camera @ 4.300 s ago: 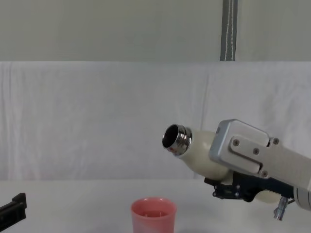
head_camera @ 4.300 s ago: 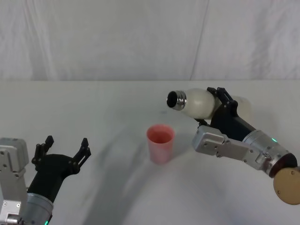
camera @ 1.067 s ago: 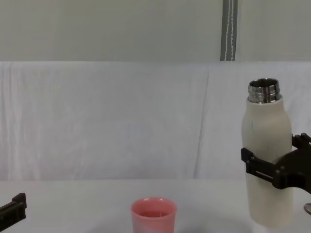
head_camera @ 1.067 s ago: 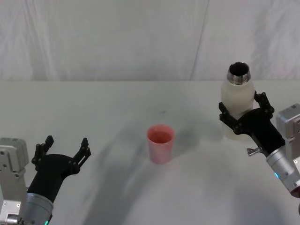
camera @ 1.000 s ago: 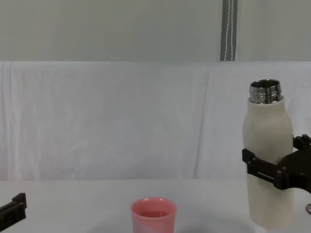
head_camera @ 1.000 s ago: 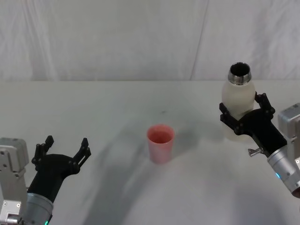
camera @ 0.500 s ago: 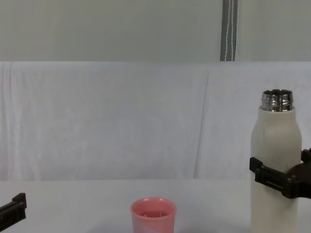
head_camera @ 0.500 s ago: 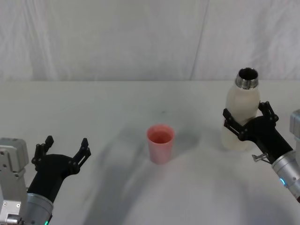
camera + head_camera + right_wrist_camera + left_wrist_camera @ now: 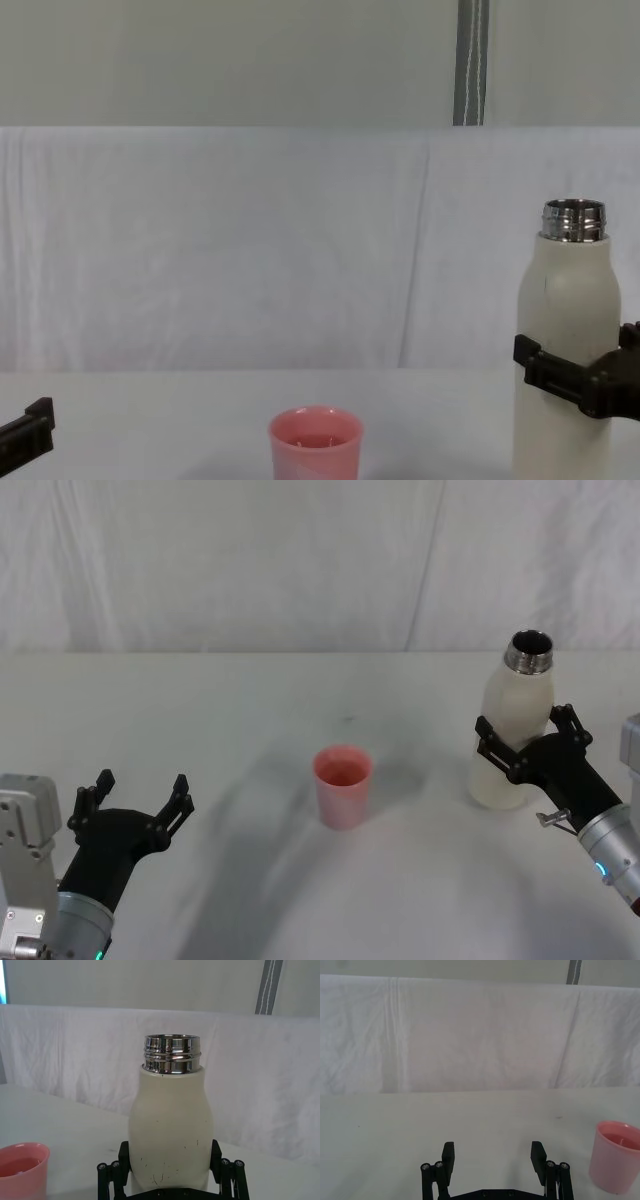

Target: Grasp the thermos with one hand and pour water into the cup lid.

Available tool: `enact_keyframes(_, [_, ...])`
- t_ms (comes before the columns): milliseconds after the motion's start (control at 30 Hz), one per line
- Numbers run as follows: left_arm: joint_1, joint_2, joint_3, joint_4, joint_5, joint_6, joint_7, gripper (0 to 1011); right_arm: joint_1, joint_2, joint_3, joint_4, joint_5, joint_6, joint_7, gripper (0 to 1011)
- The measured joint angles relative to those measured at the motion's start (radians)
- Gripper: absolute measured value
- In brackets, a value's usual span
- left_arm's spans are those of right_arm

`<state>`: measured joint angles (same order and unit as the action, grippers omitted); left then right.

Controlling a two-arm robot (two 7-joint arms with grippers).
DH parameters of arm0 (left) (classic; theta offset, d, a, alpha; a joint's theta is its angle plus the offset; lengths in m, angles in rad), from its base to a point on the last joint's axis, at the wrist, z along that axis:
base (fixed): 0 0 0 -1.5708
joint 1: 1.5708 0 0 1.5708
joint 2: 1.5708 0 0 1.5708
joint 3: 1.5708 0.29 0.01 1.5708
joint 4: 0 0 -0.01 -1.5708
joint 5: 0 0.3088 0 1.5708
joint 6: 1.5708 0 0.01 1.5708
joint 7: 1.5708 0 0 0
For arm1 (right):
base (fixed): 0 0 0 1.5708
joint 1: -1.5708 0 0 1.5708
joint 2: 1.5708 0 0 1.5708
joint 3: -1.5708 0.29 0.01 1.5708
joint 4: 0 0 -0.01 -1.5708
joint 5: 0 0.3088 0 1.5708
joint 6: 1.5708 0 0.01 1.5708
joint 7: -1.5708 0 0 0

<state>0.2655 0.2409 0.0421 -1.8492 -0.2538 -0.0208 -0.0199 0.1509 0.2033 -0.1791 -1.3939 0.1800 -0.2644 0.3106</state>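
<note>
While the thermos (image 9: 511,730) stands upright on the white tabletop (image 9: 250,710) at the robot's right, the right end effector (image 9: 530,742) is clasped around its lower body, one black finger on each side of the cream wall. In the right wrist view the fingers (image 9: 112,1176) press against the bottle on both flanks, and the shiny threaded steel neck is open at the top. The chest view shows the thermos (image 9: 566,350) vertical, with the black fingers wrapped across its lower half. The cup lid (image 9: 343,786) sits near the middle of the tabletop, well apart from the thermos and to its left, upright, with liquid showing inside it. The left end effector (image 9: 135,798) hovers low at the robot's left with its fingers spread wide and nothing between them, well apart from the cup lid.
</note>
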Motion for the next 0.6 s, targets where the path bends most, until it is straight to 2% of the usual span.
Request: enact_keyframes(600, [0.000,0.000,0.000,0.000,0.000,0.000,0.000,1001,0.022,0.004,-0.006,0.033,0.010,0.009,-0.003,950])
